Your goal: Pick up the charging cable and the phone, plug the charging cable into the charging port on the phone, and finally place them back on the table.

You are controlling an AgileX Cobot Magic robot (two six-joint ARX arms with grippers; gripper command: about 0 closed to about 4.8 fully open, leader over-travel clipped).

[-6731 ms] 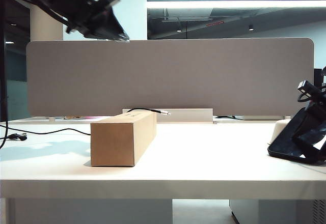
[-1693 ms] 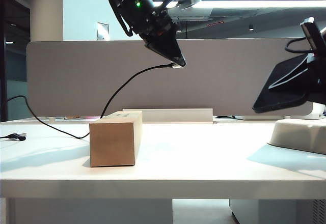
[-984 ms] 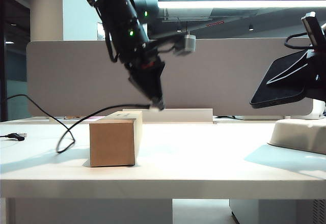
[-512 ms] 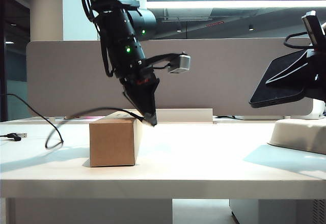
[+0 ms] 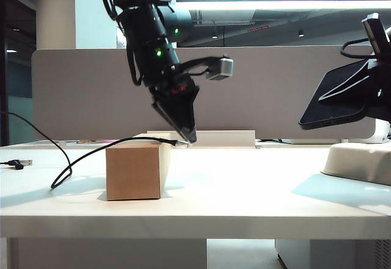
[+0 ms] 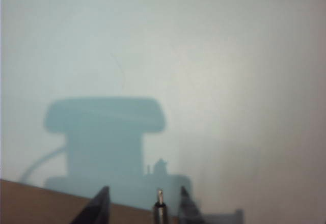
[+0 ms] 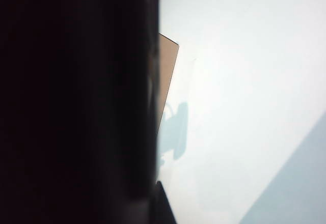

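While the right gripper (image 5: 366, 107) holds the phone (image 5: 339, 101) aloft at the right, clenched on it with one short edge tilted toward the middle, presumably to offer its port, the left gripper (image 5: 188, 136) hangs over the cardboard box (image 5: 134, 171) with jaws spread; the charging cable (image 5: 91, 154) lies draped across the box, its plug (image 6: 159, 198) between the fingers, apparently released.

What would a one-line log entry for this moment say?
left gripper: open, above box | charging cable: plug between jaws | right gripper: shut on phone, raised
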